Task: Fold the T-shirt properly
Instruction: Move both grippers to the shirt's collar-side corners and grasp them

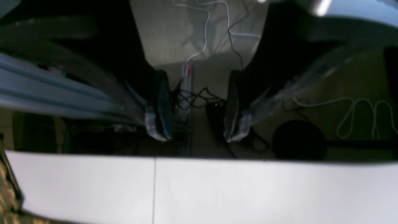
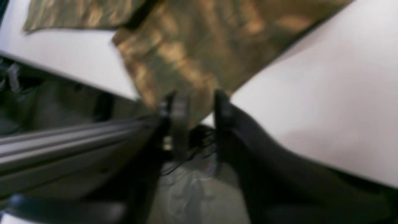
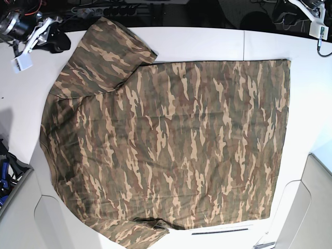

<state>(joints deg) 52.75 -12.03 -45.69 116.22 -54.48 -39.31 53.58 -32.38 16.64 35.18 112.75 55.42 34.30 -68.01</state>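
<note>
White table (image 1: pixel 217 189) fills the bottom of the left wrist view. The left gripper (image 1: pixel 196 124) hangs past its edge, jaws partly open and holding nothing.

In the blurry right wrist view, the right gripper (image 2: pixel 194 104) sits at 6 o'clock below a corner of the T-shirt (image 2: pixel 192 53). The cloth lies beyond the jaws, and they do not pinch it.

From the base view, the T-shirt (image 3: pixel 171 145) lies flat and spread out, with one sleeve (image 3: pixel 109 54) at 11 o'clock. No fold is made yet.
</note>
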